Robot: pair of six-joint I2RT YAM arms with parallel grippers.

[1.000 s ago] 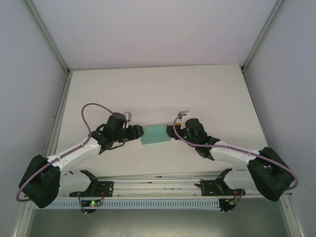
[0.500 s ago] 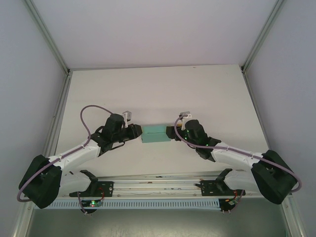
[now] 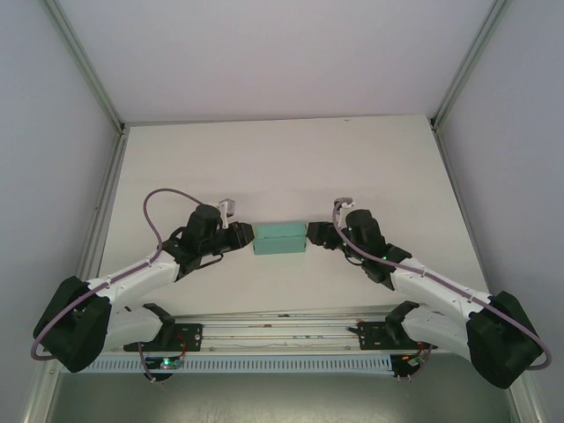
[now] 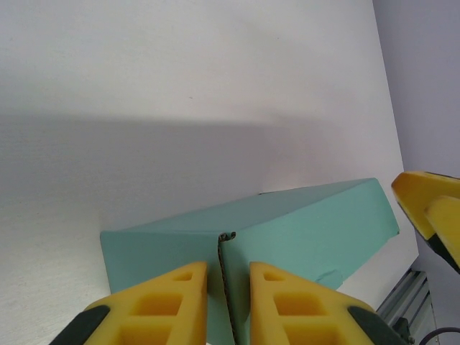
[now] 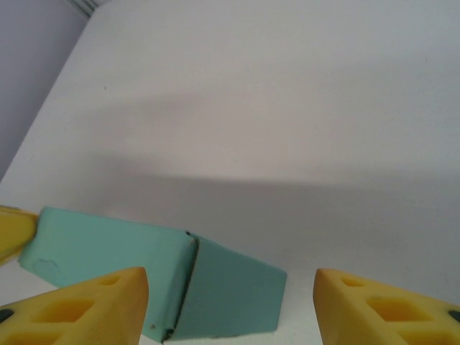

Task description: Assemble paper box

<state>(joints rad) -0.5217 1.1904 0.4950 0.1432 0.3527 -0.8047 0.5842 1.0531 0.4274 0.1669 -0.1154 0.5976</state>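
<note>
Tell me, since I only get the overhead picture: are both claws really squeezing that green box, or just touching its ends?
Observer: The left wrist camera shows the left gripper almost closed, pinching a thin card edge at its end of the paper box.
Visitor: And the other claw?
Observer: The right gripper is wide open. The box's end sits inside the opening, with table showing between it and one jaw. Whether the other jaw touches it I cannot tell.
Visitor: Is that end of the box closed up?
Observer: From the right wrist camera it looks folded shut, with one seam running down the corner.
</note>
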